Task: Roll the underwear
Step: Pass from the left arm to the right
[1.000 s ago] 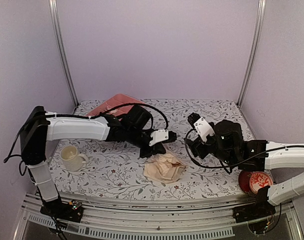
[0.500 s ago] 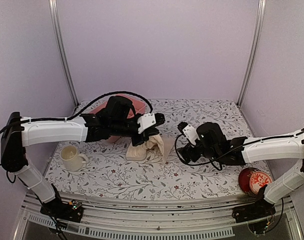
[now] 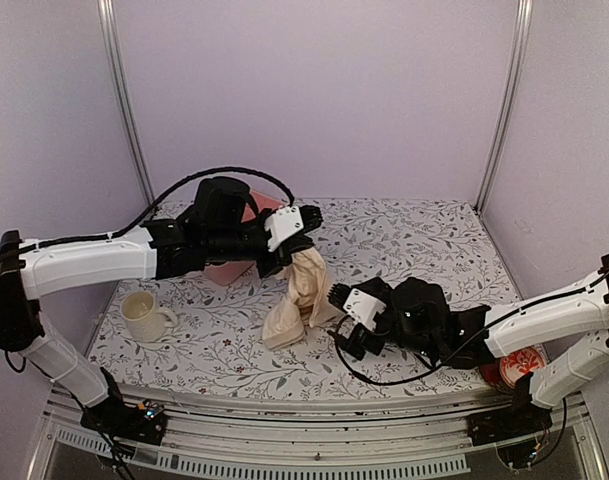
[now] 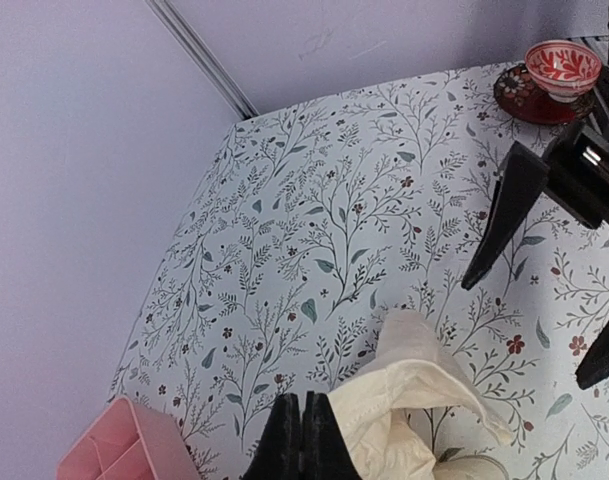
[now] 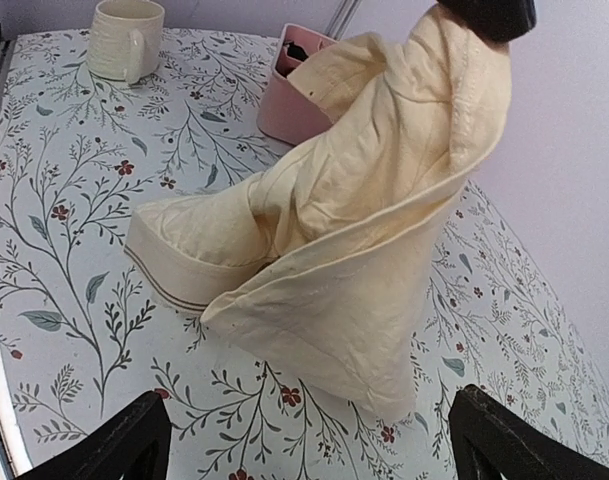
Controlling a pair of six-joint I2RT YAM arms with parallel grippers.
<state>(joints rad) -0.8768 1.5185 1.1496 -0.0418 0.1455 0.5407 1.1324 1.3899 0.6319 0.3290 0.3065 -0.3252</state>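
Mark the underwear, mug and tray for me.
underwear (image 3: 302, 285): top view, hanging middle fold.
mug (image 3: 141, 315): top view, its body.
tray (image 5: 282, 112): right wrist view, near wall.

Lilac walls (image 3: 314, 100); floral-print table (image 3: 424, 225); metal corner posts (image 3: 126, 100).

No lettering, label, brand, number or sign can be read in any view. The surface (image 3: 424, 230) carries only a printed pattern of leaves, twigs and small flowers. The red bowl (image 4: 562, 66), at 1 o'clock in the left wrist view, bears a pale ornament and no legible characters. The cream mug (image 5: 124, 38), at 11 o'clock in the right wrist view, shows ribbing only.
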